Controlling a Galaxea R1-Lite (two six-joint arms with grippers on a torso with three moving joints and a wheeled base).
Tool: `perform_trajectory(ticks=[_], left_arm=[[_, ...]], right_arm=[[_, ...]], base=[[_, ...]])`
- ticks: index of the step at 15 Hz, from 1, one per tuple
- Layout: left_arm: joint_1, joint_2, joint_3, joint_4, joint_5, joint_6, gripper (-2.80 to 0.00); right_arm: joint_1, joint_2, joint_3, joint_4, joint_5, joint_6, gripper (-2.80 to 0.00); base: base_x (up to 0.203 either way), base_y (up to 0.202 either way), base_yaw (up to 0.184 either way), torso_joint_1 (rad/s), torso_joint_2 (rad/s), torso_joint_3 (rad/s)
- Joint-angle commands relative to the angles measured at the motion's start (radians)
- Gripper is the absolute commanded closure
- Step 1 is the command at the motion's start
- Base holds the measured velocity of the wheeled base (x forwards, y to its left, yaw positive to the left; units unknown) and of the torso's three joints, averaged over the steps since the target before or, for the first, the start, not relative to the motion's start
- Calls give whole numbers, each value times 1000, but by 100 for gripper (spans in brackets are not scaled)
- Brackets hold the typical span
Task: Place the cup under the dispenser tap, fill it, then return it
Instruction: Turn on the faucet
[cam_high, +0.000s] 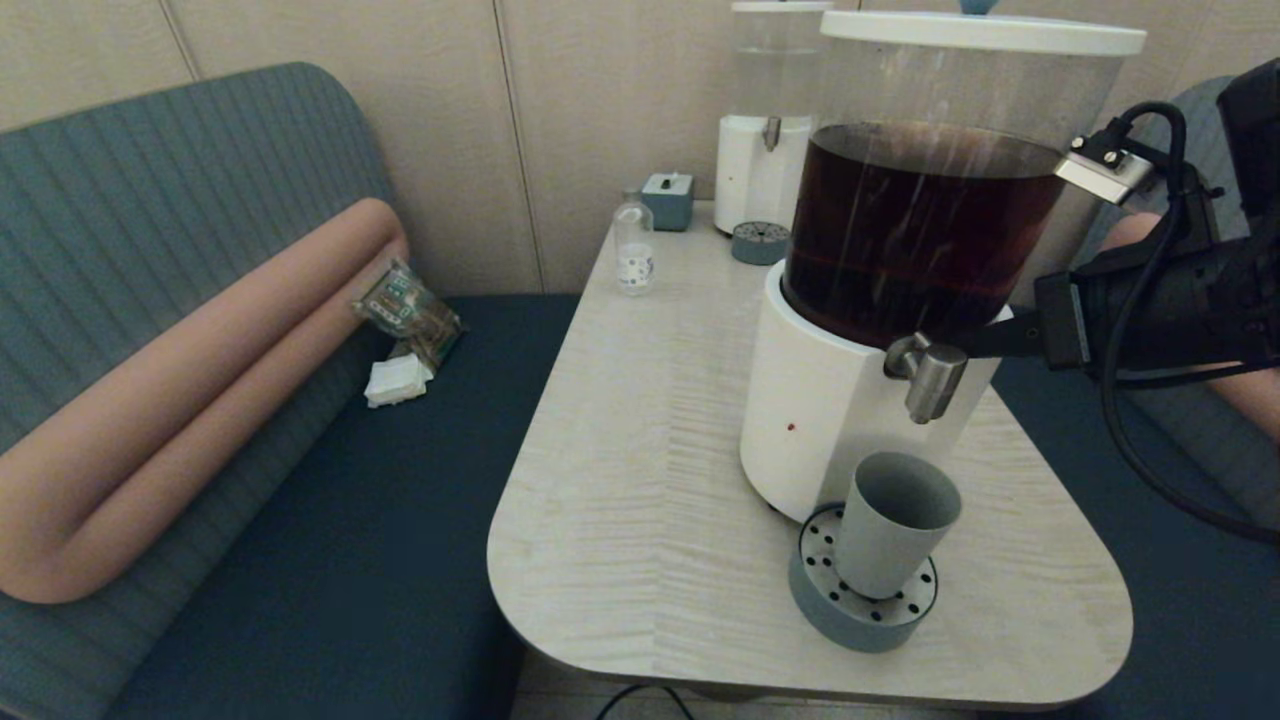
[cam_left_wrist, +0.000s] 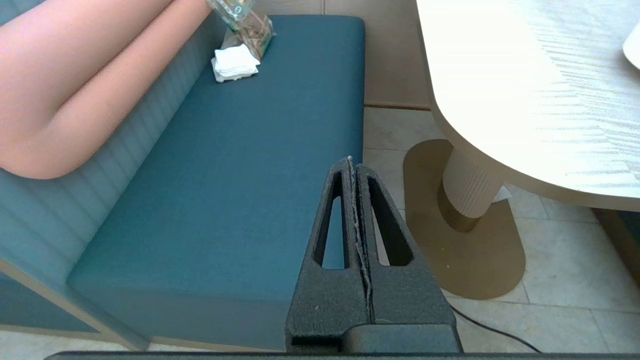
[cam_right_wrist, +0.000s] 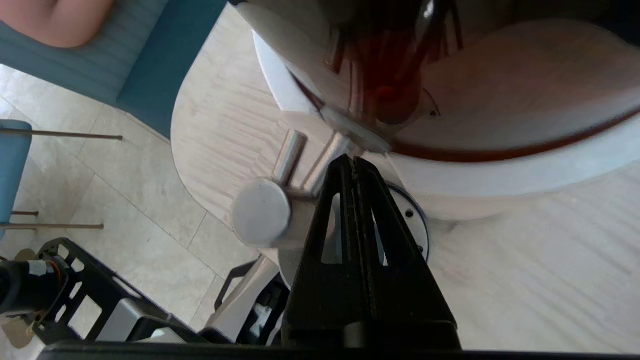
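The cup (cam_high: 893, 525) stands on the drip tray (cam_high: 862, 603), just below the right gripper (cam_right_wrist: 354, 161), whose fingers, pressed together, touch the dispenser tap (cam_high: 927, 372). Filling and returning remain. The left gripper (cam_left_wrist: 351, 162), also closed, hangs beside the table (cam_left_wrist: 505, 95).

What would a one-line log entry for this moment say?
cup: on drip tray under dispenser tap | right gripper: shut, at tap | left gripper: shut, parked

Two dispensers (cam_high: 900, 260) (cam_high: 765, 120), two drip trays (cam_high: 830, 600) (cam_high: 760, 243), one cup (cam_high: 890, 535), one clear bottle (cam_high: 633, 245), one small box (cam_high: 668, 200), one table (cam_high: 640, 450)
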Motion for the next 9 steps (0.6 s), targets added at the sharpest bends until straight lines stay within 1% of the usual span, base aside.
perform_trajectory(ticks=[1, 9], left_arm=[[0, 1, 2, 0, 0, 0, 0], [0, 1, 2, 0, 1, 0, 0]], right_arm=[[11, 1, 8, -23, 3, 0, 0], [38, 9, 11, -47, 10, -2, 0]], base=[[0, 0, 0, 0, 0, 0], [0, 0, 0, 0, 0, 0]])
